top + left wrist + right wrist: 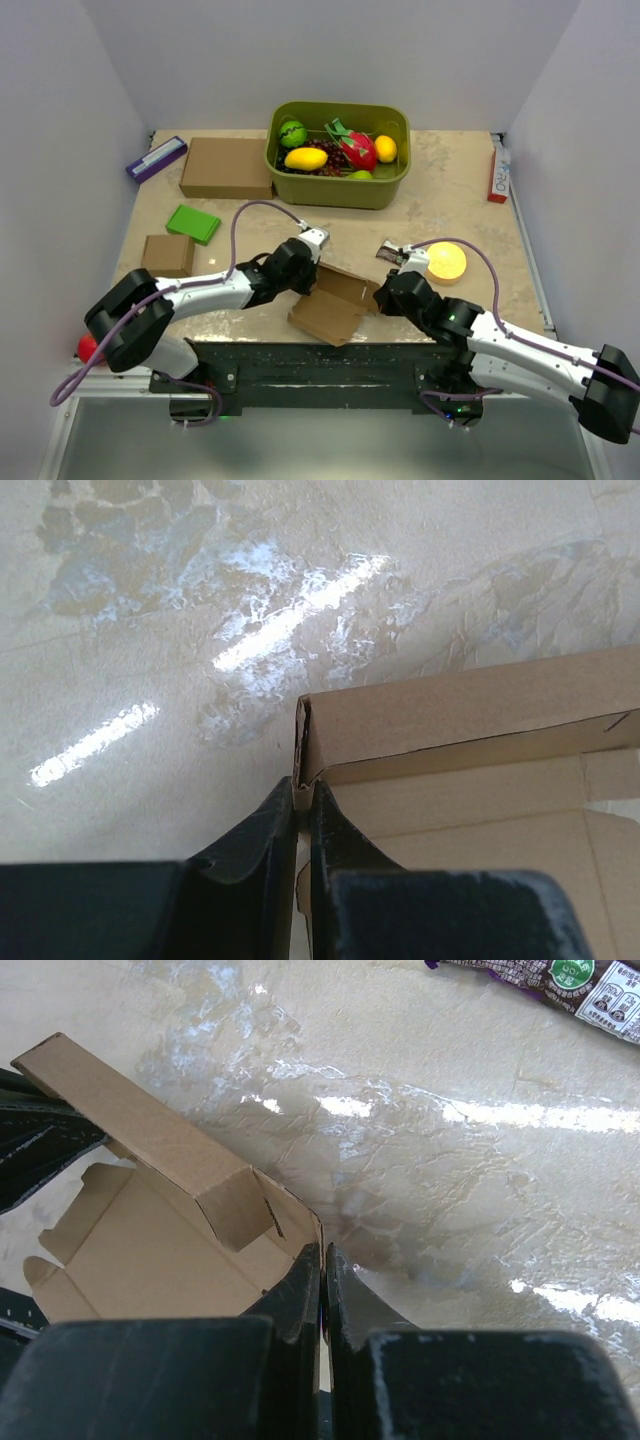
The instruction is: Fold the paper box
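Resting near the front edge of the mottled beige desk (250, 222), the partly folded paper box (335, 300) sits between the two arms with one long flap raised, the left claw (303, 795) pinching one corner wall and the right claw (323, 1260) pinching the opposite corner.

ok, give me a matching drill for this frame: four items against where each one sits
Items:
1. paper box
2. olive bin
3. yellow disc
4. purple box

Places:
A. far left corner
B. pinched by left gripper and right gripper
C. far centre, holding fruit
D. right of centre

Pairs: 1-B, 2-C, 3-D, 4-A
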{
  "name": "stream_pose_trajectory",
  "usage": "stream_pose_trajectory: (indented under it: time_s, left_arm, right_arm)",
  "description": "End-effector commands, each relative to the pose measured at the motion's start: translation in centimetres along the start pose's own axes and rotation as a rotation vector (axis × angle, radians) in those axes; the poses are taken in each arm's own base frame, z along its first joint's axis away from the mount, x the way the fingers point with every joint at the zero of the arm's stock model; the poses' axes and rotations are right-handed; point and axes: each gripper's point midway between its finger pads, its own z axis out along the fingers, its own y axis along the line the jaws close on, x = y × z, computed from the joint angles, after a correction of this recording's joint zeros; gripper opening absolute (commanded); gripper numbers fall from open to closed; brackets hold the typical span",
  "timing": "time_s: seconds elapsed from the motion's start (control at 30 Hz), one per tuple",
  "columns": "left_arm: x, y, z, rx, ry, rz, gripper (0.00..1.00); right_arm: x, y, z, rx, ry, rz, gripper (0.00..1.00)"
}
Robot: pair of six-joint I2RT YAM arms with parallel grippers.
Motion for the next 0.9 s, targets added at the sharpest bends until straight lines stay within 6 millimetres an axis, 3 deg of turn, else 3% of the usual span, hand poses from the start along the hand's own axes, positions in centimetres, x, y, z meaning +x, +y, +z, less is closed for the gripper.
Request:
stream_pose_trajectory:
  time_s: [0.0, 0.5, 0.63, 0.73, 0.87]
  left_arm:
    - [-0.5, 3.1, 0.0, -0.22, -0.02, -0.019, 0.0]
    - [-0.8, 3.5, 0.1, -0.295, -0.083, -0.095, 0.0]
    - [-1.8, 2.7, 0.1, -0.268, -0.146, -0.125, 0.0]
    - [-2.6, 1.1, 0.4, -0.207, -0.21, -0.138, 0.0]
    - [-1.3, 0.6, 1.2, -0.203, -0.23, -0.156, 0.0]
  right_arm:
    - [-0.7, -0.5, -0.1, 0.038, -0.027, 0.017, 0.0]
    - [-0.5, -0.4, -0.1, 0.028, -0.026, 0.038, 0.0]
    - [-0.4, -0.5, 0.0, 0.028, -0.026, 0.038, 0.0]
    - [-0.3, -0.4, 0.1, 0.022, -0.029, 0.043, 0.0]
    - [-0.7, -0.2, 0.3, 0.016, -0.05, 0.051, 0.01]
